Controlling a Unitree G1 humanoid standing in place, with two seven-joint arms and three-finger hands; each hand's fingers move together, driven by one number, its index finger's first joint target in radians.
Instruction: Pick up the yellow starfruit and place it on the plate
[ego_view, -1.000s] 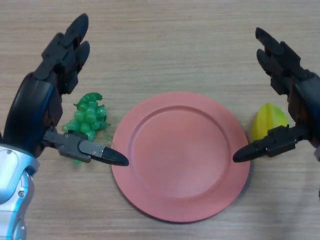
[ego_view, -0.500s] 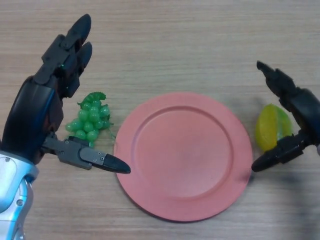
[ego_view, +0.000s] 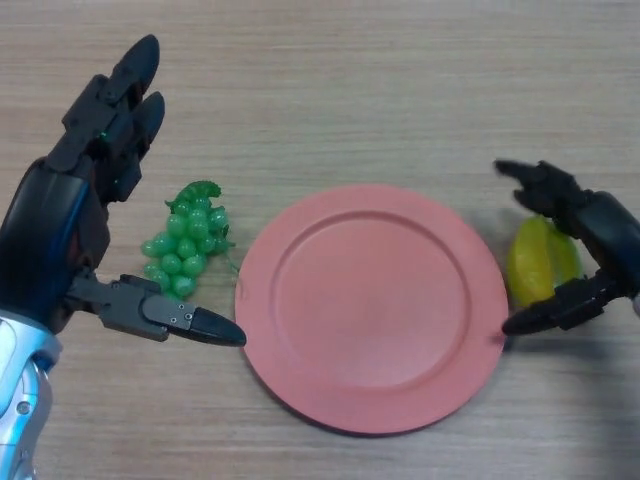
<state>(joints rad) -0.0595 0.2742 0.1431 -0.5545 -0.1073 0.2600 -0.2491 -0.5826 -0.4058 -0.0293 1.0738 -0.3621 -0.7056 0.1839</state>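
The yellow starfruit (ego_view: 538, 262) lies on the wooden table just right of the pink plate (ego_view: 372, 305). My right hand (ego_view: 600, 230) comes in from the right and wraps the fruit. Its fingers (ego_view: 535, 183) curl over the fruit's far side and its thumb (ego_view: 550, 312) lies along the near side. The fruit's right part is hidden behind the hand. My left hand (ego_view: 65, 230) hovers left of the plate, fingers straight and thumb pointing toward the plate rim, holding nothing.
A bunch of green grapes (ego_view: 186, 248) lies on the table between my left hand and the plate's left rim.
My right hand's fingers bent down over the starfruit and its thumb came in beneath. The left hand drifted slightly left and up.
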